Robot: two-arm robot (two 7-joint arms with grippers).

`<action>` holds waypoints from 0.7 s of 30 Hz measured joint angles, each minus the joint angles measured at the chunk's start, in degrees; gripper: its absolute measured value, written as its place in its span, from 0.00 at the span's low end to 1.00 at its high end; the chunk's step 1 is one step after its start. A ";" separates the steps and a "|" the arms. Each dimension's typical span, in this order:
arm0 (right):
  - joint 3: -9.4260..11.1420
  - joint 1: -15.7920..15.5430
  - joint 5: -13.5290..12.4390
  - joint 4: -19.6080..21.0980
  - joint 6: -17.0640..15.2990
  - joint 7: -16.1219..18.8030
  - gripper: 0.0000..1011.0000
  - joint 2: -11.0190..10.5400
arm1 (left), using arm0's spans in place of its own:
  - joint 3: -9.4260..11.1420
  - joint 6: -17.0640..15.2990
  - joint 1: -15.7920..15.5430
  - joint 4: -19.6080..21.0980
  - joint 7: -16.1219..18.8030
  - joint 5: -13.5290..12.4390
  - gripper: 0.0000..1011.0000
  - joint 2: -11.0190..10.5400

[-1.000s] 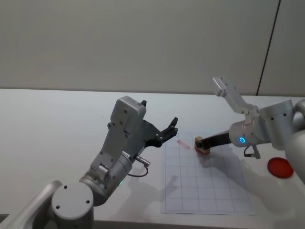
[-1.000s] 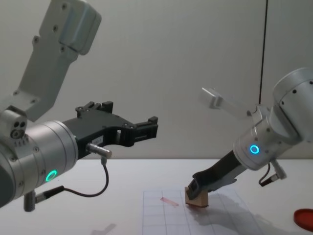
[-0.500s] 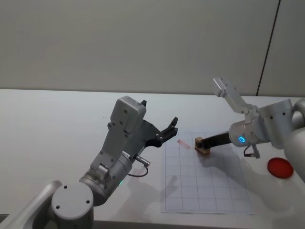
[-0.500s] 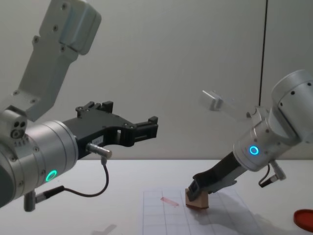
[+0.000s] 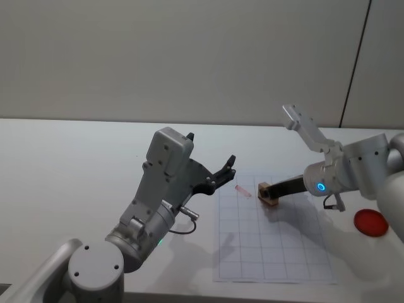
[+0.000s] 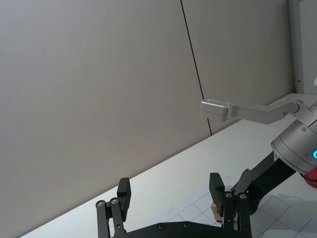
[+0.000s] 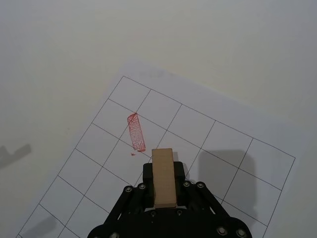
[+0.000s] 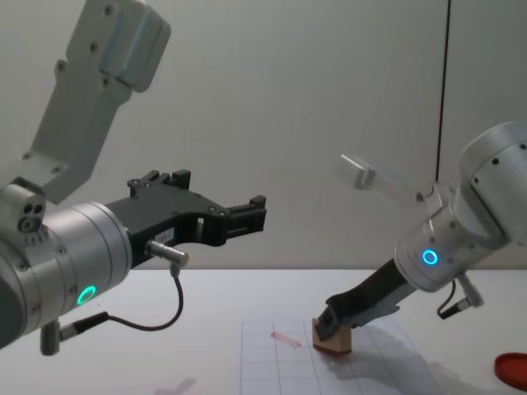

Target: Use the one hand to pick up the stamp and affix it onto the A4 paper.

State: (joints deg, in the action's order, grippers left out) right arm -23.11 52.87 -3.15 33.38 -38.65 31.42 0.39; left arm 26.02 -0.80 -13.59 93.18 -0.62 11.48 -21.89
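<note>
The stamp (image 5: 267,192), a small tan wooden block, is held between the fingers of my right gripper (image 5: 266,188), which is shut on it. In the chest view the stamp (image 8: 331,338) sits tilted with its lower edge down at the A4 paper (image 8: 280,372). The right wrist view shows the stamp (image 7: 163,176) over a grid square of the paper (image 7: 225,144), just beside a red printed mark (image 7: 136,132). My left gripper (image 5: 226,169) hangs open in the air, off the paper's (image 5: 271,249) left edge.
A flat red round pad (image 5: 370,221) lies on the white table to the right of the paper. The big left arm (image 5: 158,202) stands raised over the table's front left. A red mark (image 5: 243,190) is on the sheet's top left.
My right arm has sunk a little, bringing the stamp slightly lower onto the paper. The left arm has not moved.
</note>
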 joint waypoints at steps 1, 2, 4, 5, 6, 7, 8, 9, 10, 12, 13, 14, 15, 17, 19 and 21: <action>-0.03 -0.13 0.00 0.17 0.01 0.00 0.21 -0.06 | 0.00 0.00 0.00 0.00 0.00 0.00 0.99 0.00; -0.10 -0.43 0.01 0.56 0.06 0.01 0.21 -0.17 | 0.00 0.00 0.00 0.00 0.00 0.00 0.99 0.00; -0.22 -0.98 0.01 1.30 0.22 -0.01 0.21 -0.39 | 0.00 0.00 0.00 0.00 0.00 0.00 0.99 0.00; -0.27 -1.17 0.01 1.54 0.26 -0.02 0.21 -0.47 | 0.00 0.00 0.00 0.00 0.00 0.00 0.99 0.00; -0.31 -1.34 0.01 1.77 0.36 -0.06 0.21 -0.53 | 0.00 0.00 0.00 0.00 0.00 0.00 0.99 0.00; -0.41 -1.82 -0.04 2.37 0.57 -0.12 0.21 -0.70 | 0.00 0.00 0.00 0.00 0.00 0.00 0.99 0.00; -0.45 -2.03 -0.06 2.63 0.63 -0.16 0.21 -0.78 | 0.00 0.00 0.00 0.00 0.00 0.00 0.99 0.00; -0.50 -2.24 -0.14 2.90 0.75 -0.22 0.21 -0.86 | 0.00 0.00 0.00 0.00 0.00 0.00 0.99 0.00; -0.58 -2.65 -0.31 3.42 0.92 -0.33 0.21 -0.99 | 0.00 0.00 0.00 0.00 0.00 0.00 0.99 0.00; -0.64 -3.14 -0.55 4.02 1.14 -0.45 0.21 -1.12 | 0.00 0.00 0.00 0.00 0.00 0.00 0.99 0.00; -0.67 -3.34 -0.64 4.26 1.20 -0.48 0.21 -1.17 | 0.00 0.00 0.00 0.00 0.00 0.00 0.99 0.00; -0.73 -3.76 -0.91 4.78 1.36 -0.62 0.21 -1.28 | 0.00 0.00 0.00 0.00 0.00 0.00 0.99 0.00; -0.76 -3.97 -1.08 5.03 1.47 -0.73 0.21 -1.33 | 0.00 0.00 0.00 0.00 0.00 0.00 0.99 0.00; -0.80 -4.42 -1.41 5.56 1.66 -0.90 0.21 -1.47 | 0.00 0.00 0.00 0.00 0.00 0.00 0.99 0.00; -0.85 -5.02 -1.83 6.24 1.85 -1.16 0.21 -1.66 | 0.00 0.00 0.00 0.00 0.00 0.00 0.99 0.00; -0.88 -5.59 -2.33 6.83 2.10 -1.45 0.21 -1.82 | 0.00 0.00 0.00 0.00 0.00 0.00 0.99 0.00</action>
State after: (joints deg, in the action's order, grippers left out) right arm -24.00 47.29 -5.48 40.21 -36.55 29.97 -1.43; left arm 26.03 -0.80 -13.59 93.17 -0.63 11.48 -21.89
